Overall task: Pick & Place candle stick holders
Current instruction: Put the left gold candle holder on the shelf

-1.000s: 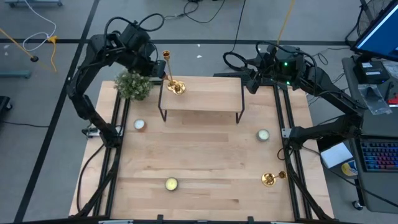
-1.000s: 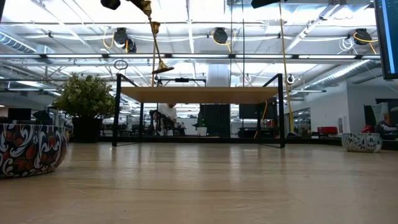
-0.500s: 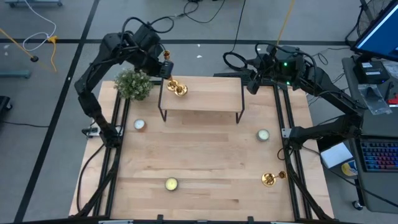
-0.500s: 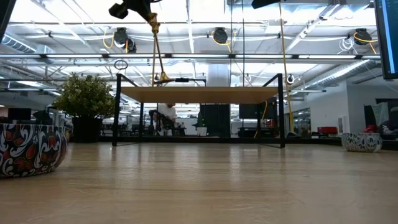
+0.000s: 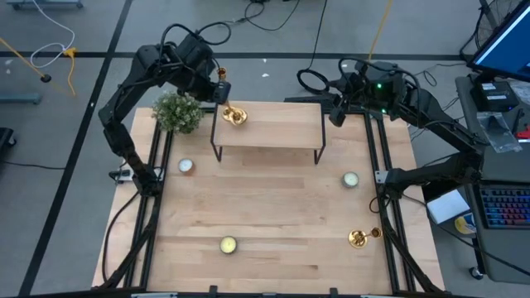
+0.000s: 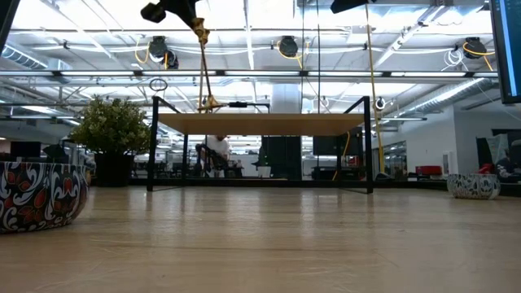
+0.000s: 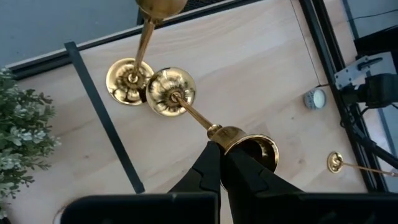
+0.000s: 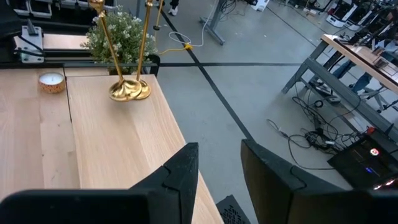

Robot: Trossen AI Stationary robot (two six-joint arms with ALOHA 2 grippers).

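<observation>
I have the left claw [image 7: 219,163] pinched tight on the stem of a candle stick holder [image 7: 186,109], just under its cup, so the stick hangs below the claw with its round base pointing down at the raised shelf [image 5: 273,128]. I hold it high up on the stem because that leaves the base free to meet the shelf top first. The base sits right beside the base of a second holder [image 7: 128,81], which stands upright on the shelf already; the two flared feet look to be touching or nearly so. From the low view I judge the held stick's foot is on the shelf or a hair above it, though I cannot be sure which, and the stem leans a little instead of standing plumb.

The green plant [image 5: 177,112] is just outside the claw, off the shelf's corner, so I keep clear of it.

The right claw [image 8: 217,165] waits near the far corner of the shelf, its fingers apart with nothing between them, well away from the work.

A third holder [image 5: 362,237] stands upright on the bench [image 5: 273,207], far from both claws, near the right rail. Small candles in tins, one of them at [image 5: 228,244], dot the bench and are not my concern.
</observation>
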